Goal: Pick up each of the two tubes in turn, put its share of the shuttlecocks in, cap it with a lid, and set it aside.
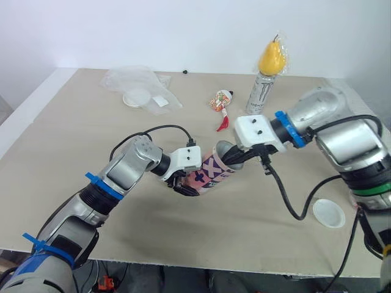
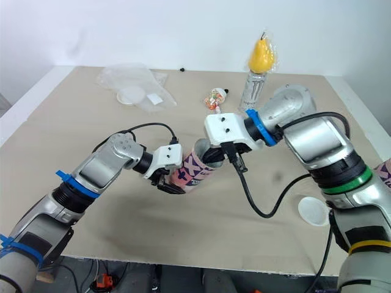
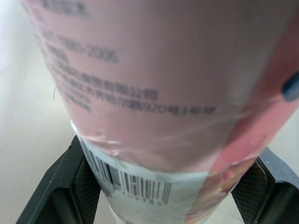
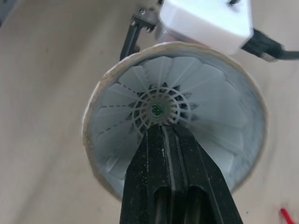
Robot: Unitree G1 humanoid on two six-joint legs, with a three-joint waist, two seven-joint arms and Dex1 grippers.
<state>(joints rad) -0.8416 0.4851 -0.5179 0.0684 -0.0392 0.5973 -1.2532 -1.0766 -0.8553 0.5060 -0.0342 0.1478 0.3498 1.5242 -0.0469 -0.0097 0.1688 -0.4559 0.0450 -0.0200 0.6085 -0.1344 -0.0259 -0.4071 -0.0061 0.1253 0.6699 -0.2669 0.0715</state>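
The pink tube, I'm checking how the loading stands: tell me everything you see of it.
The tube is a pink cardboard-looking cylinder with purple marks, printed text and a barcode. It is held tilted over the table, its uncapped mouth toward the right gripper. The left gripper clamps its lower part, a finger on each side. Inside sits a white shuttlecock, with the right gripper's shut fingers reaching into it.

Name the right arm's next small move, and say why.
Probably push the right gripper's shut fingers deeper into the tube. The shuttlecock sits inside the rim with the shut fingers pressed at its middle, so pushing seems still under way. The left gripper holds the tube tilted above the table, where a white lid lies, likely wanted next.
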